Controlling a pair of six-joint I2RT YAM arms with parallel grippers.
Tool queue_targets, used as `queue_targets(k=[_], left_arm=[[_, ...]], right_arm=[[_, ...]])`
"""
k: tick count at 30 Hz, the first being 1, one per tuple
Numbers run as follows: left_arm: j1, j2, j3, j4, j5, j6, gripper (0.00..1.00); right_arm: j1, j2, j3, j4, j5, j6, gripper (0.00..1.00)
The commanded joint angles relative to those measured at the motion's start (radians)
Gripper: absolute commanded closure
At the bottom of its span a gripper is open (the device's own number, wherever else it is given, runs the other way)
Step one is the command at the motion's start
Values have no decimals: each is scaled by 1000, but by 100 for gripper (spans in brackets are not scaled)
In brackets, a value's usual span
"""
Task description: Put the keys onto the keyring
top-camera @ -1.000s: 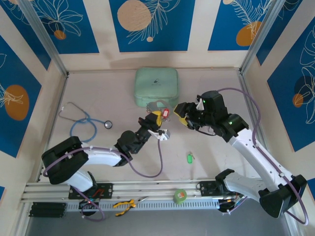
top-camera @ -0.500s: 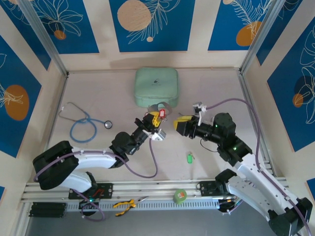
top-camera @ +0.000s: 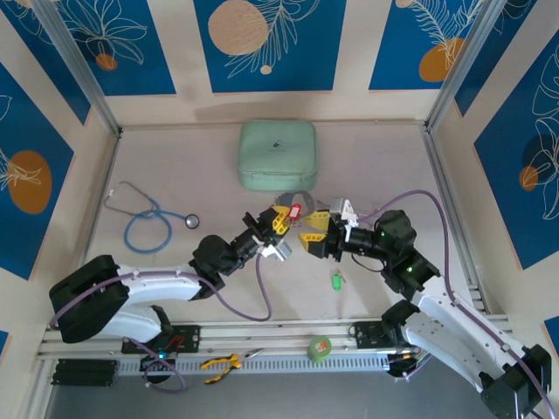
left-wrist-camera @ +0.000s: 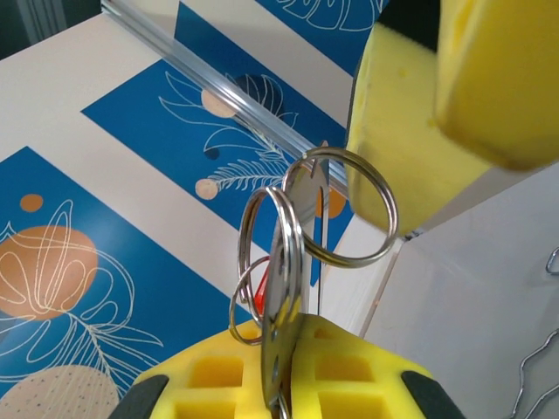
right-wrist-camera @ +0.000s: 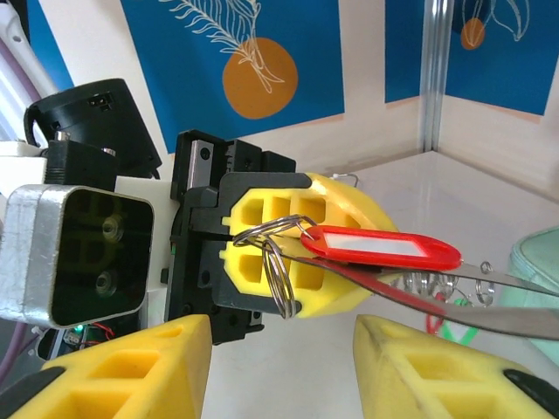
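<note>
Right now the keyring (top-camera: 286, 202) is near the middle of the table (top-camera: 393, 157), pinched between the closed yellow pads (right-wrist-camera: 262, 218) of the left gripper (top-camera: 278, 229). A red-tagged key (right-wrist-camera: 380, 247) hangs from its small wire rings (right-wrist-camera: 278, 262). Just beside it, at 4 o'clock, the right gripper (top-camera: 312, 239) faces it with its fingers spread apart, holding nothing. A green-tagged key (top-camera: 335, 280) lies on the table at 5 o'clock, and a green case (top-camera: 278, 154) rests at 12.

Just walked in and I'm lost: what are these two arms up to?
The left gripper holds up the keyring, which carries a red tag. The right gripper is open and empty, facing the ring at close range. A green-tagged key lies on the table, not yet threaded on.
</note>
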Motion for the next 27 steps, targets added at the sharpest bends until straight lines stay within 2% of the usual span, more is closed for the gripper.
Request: queue_targets(k=[1,20,24,27], left_arm=[[-4,-27,-6,27,50,-25,100],[-4,-23,-16,42,55,-19,100],[-4,-23,-17,32,61,-10,100],[-4,-21,-18,25,57,2,100]], right_arm=[[22,12,21,48,-18,-37,54],[51,37,19,127,36,-7,80],[51,47,22,135,49,10,89],[51,56,22,149,68,32,100]])
